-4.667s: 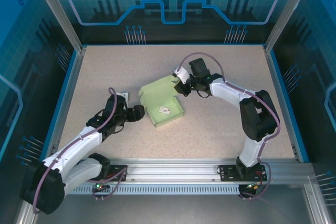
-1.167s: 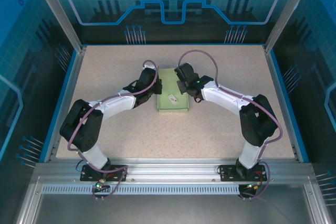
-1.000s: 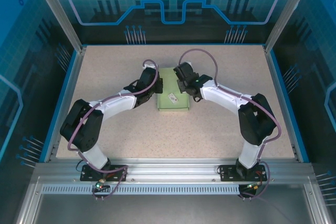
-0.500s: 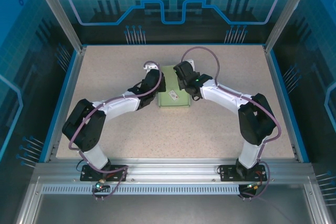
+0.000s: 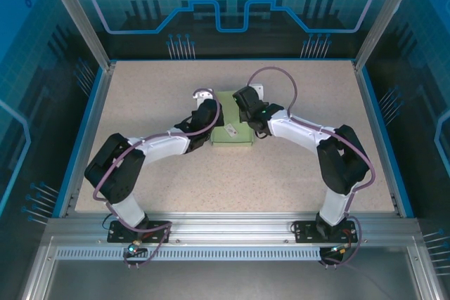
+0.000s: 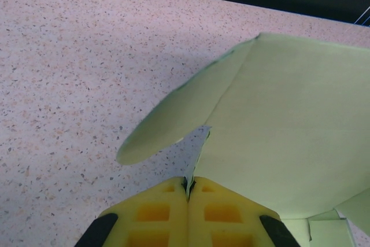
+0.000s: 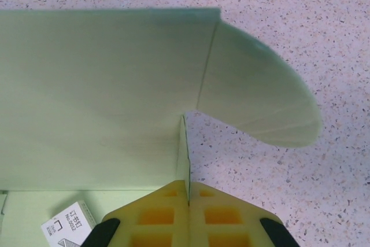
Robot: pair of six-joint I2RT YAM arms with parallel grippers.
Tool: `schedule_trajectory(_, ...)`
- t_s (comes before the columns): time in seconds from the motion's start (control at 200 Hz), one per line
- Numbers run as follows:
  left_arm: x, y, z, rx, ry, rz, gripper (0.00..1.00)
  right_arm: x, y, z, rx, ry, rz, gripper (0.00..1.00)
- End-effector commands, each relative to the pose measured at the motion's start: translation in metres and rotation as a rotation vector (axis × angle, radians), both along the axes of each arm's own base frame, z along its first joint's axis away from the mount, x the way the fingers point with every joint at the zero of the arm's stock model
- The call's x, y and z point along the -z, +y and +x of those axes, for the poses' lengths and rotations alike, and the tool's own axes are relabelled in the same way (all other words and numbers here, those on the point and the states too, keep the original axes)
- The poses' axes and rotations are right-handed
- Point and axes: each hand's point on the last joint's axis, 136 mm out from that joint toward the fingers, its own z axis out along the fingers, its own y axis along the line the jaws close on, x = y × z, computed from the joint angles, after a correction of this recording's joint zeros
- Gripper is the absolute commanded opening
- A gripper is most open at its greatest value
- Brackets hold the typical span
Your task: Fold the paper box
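The pale green paper box (image 5: 238,136) lies mid-table, partly folded, with a small white box (image 5: 230,130) inside it. My left gripper (image 5: 211,112) is at its far left corner and my right gripper (image 5: 245,105) at its far right corner. In the left wrist view the yellow fingers (image 6: 156,212) of the left gripper (image 6: 188,182) are shut on a thin upright side wall of the paper box (image 6: 289,131), with a rounded flap (image 6: 173,125) sticking out to the left. The right gripper (image 7: 188,187) is likewise shut on a thin wall of the paper box (image 7: 104,85); a rounded flap (image 7: 260,102) sticks out to the right.
The speckled table (image 5: 295,173) is ringed by a blue rim and glass walls (image 5: 394,47). The small white box (image 7: 66,224) lies on the box floor, just left of the right fingers. Both arms arch inward over the middle of the table.
Both grippers have crept toward the box's far end, and the left one has shut. The left forearm has swung rightward, and the box looks slightly shorter from above as its far panel lifts.
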Motion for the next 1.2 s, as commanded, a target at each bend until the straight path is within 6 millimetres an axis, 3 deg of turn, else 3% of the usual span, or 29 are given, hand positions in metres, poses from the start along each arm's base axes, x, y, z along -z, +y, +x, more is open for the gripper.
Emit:
schedule_trajectory(0.0,-0.008,-0.001,0.003,-0.039,-0.061,-0.046,0.0,-0.003,0.002,-0.005,0.025,-0.015,0.042,0.03)
schedule_trajectory(0.225,-0.001,0.006,-0.007,-0.037,-0.086,-0.049,0.0,-0.014,0.009,-0.005,-0.018,-0.104,0.125,0.02)
schedule_trajectory(0.47,-0.003,-0.005,-0.023,0.007,-0.199,-0.027,0.0,-0.027,0.018,-0.013,-0.066,-0.23,0.179,0.01)
schedule_trajectory(0.665,0.006,-0.007,-0.033,0.013,-0.233,-0.002,0.0,-0.02,0.022,-0.022,-0.091,-0.275,0.216,0.02)
schedule_trajectory(0.76,0.011,-0.009,-0.037,0.022,-0.234,0.018,0.0,-0.026,0.025,-0.022,-0.094,-0.326,0.249,0.02)
schedule_trajectory(0.805,0.015,-0.008,-0.039,0.024,-0.224,0.025,0.0,-0.013,0.02,-0.028,-0.094,-0.311,0.241,0.02)
schedule_trajectory(1.191,0.037,-0.001,-0.048,0.039,-0.204,0.078,0.0,0.007,0.019,-0.051,-0.103,-0.304,0.287,0.02)
